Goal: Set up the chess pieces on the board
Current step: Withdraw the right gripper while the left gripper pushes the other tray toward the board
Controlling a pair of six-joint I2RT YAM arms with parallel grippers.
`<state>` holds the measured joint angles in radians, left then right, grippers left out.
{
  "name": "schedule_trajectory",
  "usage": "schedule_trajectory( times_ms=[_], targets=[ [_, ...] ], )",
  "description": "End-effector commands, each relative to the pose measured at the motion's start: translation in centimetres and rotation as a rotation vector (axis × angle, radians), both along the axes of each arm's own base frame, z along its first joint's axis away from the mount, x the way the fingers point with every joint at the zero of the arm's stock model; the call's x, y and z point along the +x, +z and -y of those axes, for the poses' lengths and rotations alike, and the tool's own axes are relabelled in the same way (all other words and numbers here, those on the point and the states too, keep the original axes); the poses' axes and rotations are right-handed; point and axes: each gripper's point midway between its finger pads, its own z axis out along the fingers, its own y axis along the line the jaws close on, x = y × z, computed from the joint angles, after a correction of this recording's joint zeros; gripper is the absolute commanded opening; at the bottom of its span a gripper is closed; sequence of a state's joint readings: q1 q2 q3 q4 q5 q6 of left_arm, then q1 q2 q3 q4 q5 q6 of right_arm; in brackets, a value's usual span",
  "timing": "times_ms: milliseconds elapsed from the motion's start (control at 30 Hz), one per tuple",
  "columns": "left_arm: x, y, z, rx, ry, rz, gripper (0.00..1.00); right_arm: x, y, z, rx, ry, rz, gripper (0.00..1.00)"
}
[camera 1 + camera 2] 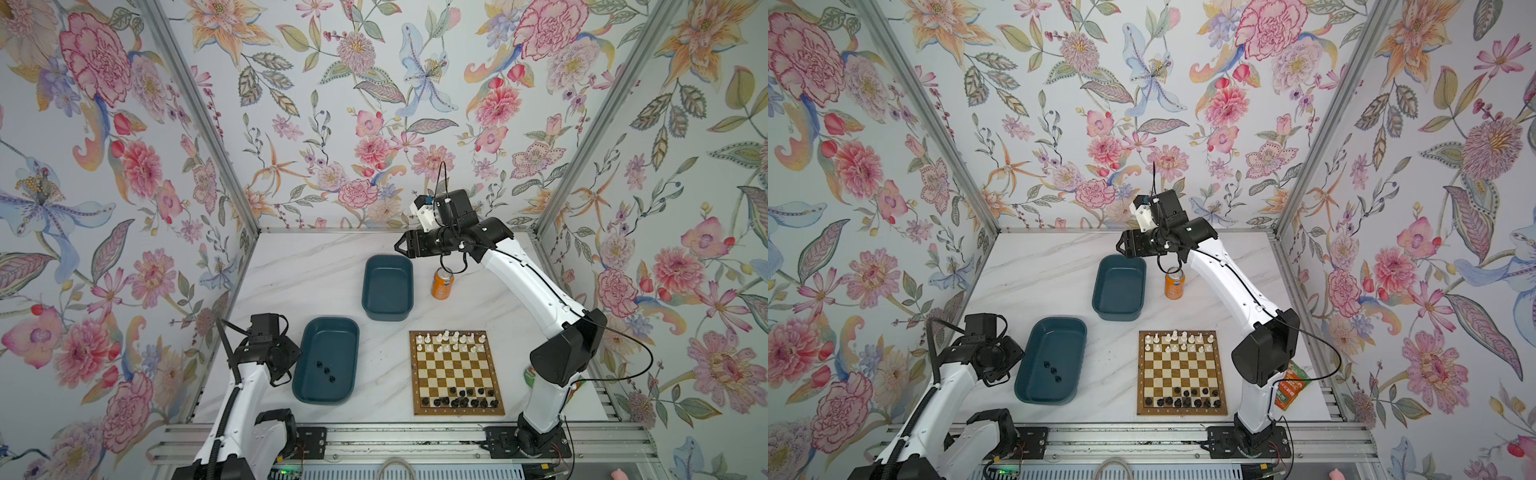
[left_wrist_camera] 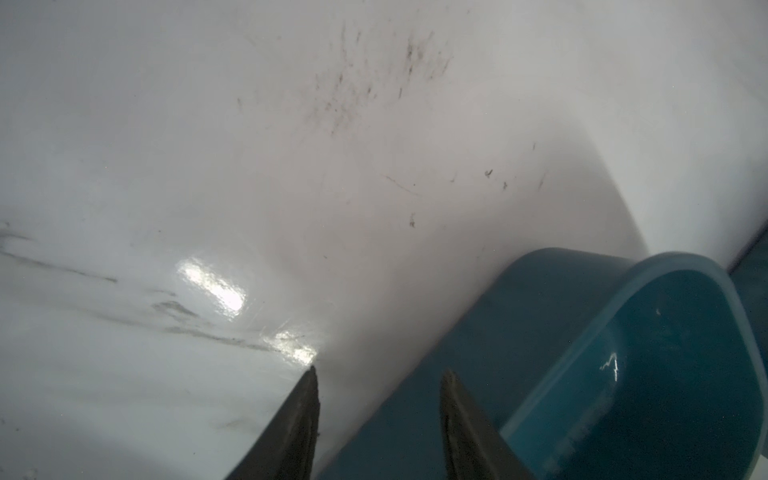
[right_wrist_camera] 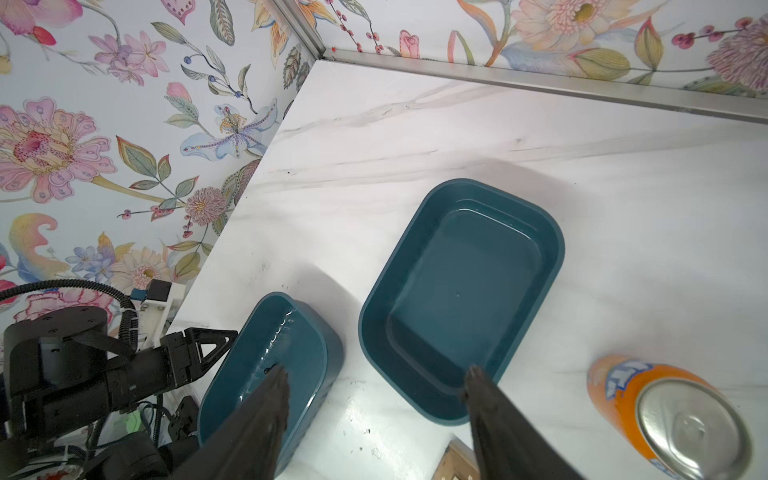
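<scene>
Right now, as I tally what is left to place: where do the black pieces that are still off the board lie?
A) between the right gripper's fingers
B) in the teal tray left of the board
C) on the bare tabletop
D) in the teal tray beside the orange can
B: three black pieces lie in the near tray, left of the board; the far tray beside the can holds nothing.

The checkered board (image 1: 455,370) lies flat, white pieces (image 1: 451,338) on its far rows, black pieces (image 1: 459,400) on its near rows, three more black pieces (image 1: 326,370) in the teal tray (image 1: 330,324).
</scene>
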<state>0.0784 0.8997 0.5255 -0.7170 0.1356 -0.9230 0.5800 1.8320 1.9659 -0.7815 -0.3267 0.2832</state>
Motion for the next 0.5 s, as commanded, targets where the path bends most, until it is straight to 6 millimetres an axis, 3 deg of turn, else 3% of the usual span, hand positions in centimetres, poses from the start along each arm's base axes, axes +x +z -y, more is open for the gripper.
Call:
schedule_trajectory(
  times_ms=[0, 467],
  targets=[
    [-0.8, -0.5, 1.7, -0.051, 0.006, -0.021, 0.49, -1.3, -1.0, 0.6, -0.028, 0.026, -0.025, 0.69],
    [-0.4, -0.8, 7.9, -0.107, -0.084, 0.003, 0.46, -4.9, -3.5, 2.9, -0.083, 0.018, -0.101, 0.69]
  ],
)
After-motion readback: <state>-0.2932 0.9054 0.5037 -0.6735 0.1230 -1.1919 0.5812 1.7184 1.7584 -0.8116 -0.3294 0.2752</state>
